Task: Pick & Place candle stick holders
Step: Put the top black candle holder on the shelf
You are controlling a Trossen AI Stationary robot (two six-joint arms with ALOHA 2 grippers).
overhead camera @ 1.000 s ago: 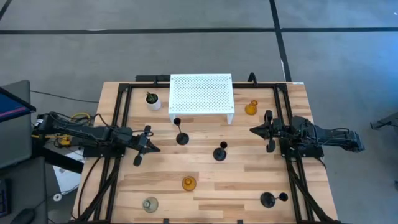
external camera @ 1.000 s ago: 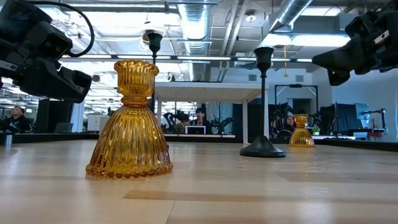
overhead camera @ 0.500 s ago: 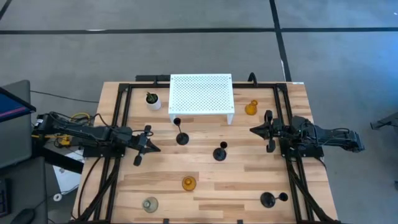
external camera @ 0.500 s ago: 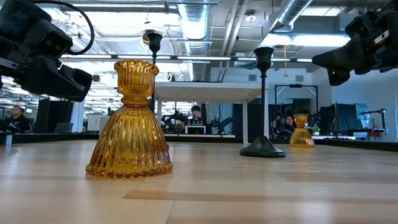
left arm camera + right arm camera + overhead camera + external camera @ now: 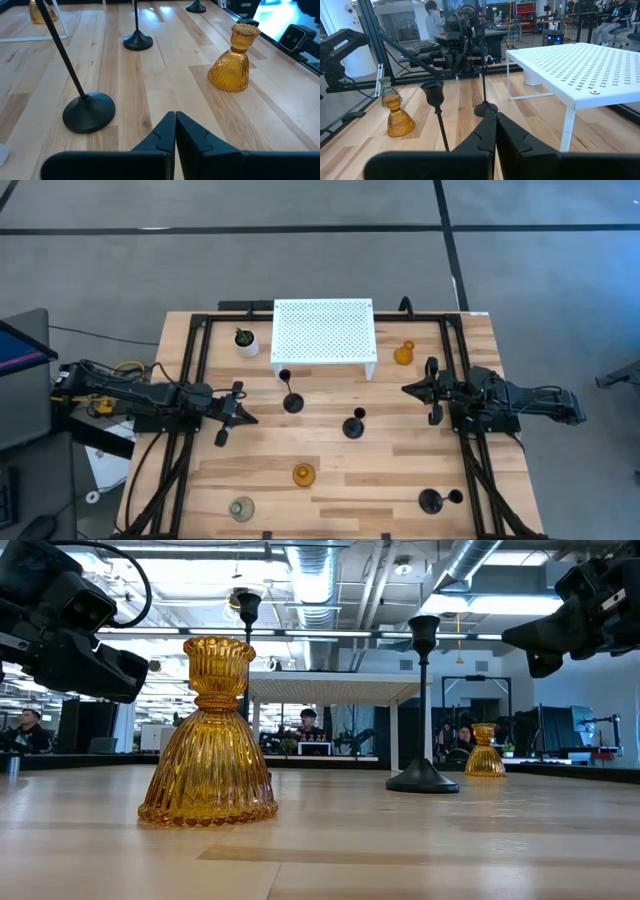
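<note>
Both my hands are pinched fully shut with nothing in them, hovering over the surface (image 5: pixel 380 480): left hand (image 5: pixel 243 416) toward the left edge, right hand (image 5: pixel 408 389) toward the right.

None of the holders are picked yet. One tall black holder (image 5: pixel 291 401) stands just in front of the white perforated stand (image 5: pixel 323 332), a second black holder (image 5: pixel 353 426) is mid-surface, and a third black holder (image 5: pixel 430 500) sits near the front right. An amber glass holder (image 5: pixel 304 474) is front-centre, another amber holder (image 5: pixel 403 354) is just beside the stand's right side, and the clear-grey holder (image 5: pixel 241 508) is at front left.

What worries me: those thin stems look tippy, and my left hand is pointed to the right of the nearest one. If I go in without opening my fingers I'd probably just knock it over, and it could roll into the others.

Compared with a second ago, nothing on the surface has moved and neither have my arms. Only a person way in the background shifted.
</note>
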